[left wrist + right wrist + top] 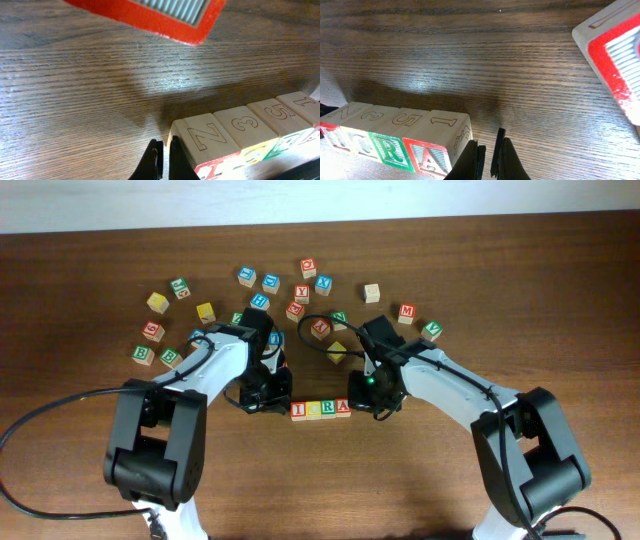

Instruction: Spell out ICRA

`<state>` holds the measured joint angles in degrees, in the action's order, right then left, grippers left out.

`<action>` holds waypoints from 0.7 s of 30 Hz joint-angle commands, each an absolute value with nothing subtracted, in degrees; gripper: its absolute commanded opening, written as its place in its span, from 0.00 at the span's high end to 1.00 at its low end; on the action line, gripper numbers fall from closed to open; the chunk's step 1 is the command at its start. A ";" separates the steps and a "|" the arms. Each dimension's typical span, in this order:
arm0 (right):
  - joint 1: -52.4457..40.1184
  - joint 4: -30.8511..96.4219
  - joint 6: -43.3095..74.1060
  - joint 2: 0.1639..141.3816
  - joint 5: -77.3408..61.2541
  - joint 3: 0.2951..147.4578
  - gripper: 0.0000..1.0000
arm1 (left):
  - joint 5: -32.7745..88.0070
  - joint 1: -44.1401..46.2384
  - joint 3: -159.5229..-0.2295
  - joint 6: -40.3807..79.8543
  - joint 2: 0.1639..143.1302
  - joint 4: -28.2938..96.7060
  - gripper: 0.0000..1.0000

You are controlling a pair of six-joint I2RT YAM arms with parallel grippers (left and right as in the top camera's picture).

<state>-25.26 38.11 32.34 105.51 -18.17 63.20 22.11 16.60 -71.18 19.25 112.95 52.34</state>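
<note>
Four wooden letter blocks stand side by side in a row (pixel 320 409) near the table's middle, reading I, C, R, A on their coloured faces. My left gripper (pixel 281 404) rests against the row's left end. In the left wrist view its fingers (pixel 162 161) are shut and empty, beside the end block (pixel 207 137). My right gripper (pixel 362 404) is at the row's right end. In the right wrist view its fingers (pixel 489 156) are shut and empty, right next to the red A block (pixel 427 152).
Several loose letter blocks lie scattered behind the row, among them a yellow one (pixel 337 352) and a plain one (pixel 372 293). A red-faced block shows near each wrist camera, in the left wrist view (pixel 150 15) and the right wrist view (pixel 615 65). Bare wood lies in front of the row.
</note>
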 commanded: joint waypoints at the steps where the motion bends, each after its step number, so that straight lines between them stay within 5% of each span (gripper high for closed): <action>1: -25.10 38.04 32.03 105.49 -19.68 62.89 0.96 | 22.52 16.45 -70.85 18.72 112.81 52.07 1.00; 21: -25.04 37.85 31.81 105.49 -19.64 62.89 0.96 | 21.93 16.51 -70.85 18.74 112.81 52.29 1.00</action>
